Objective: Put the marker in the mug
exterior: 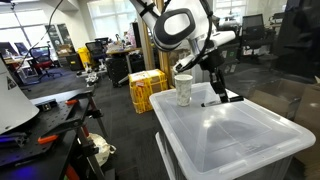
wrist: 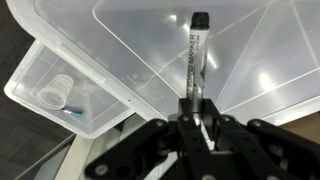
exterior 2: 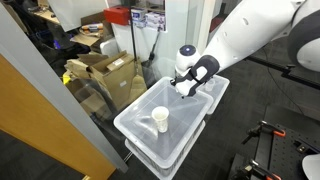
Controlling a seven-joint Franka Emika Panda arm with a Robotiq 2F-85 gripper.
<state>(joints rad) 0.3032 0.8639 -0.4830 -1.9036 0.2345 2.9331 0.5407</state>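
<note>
The marker (wrist: 194, 55) is a thin white stick with a dark cap, and it points away from the wrist camera over the clear bin lid. My gripper (wrist: 192, 118) is shut on its middle. In both exterior views the gripper (exterior: 216, 88) (exterior 2: 185, 86) hangs low over the lid's far part. The whitish mug (exterior: 184, 90) (exterior 2: 160, 119) stands upright on the lid, apart from the gripper. A different cup shows at the left of the wrist view (wrist: 55, 92).
The clear plastic bin (exterior: 235, 140) (exterior 2: 195, 125) stacks on another bin. A yellow crate (exterior: 147, 88) stands on the floor behind it. Cardboard boxes (exterior 2: 108, 70) and a glass partition are nearby. A cluttered workbench (exterior: 45, 115) lies at one side.
</note>
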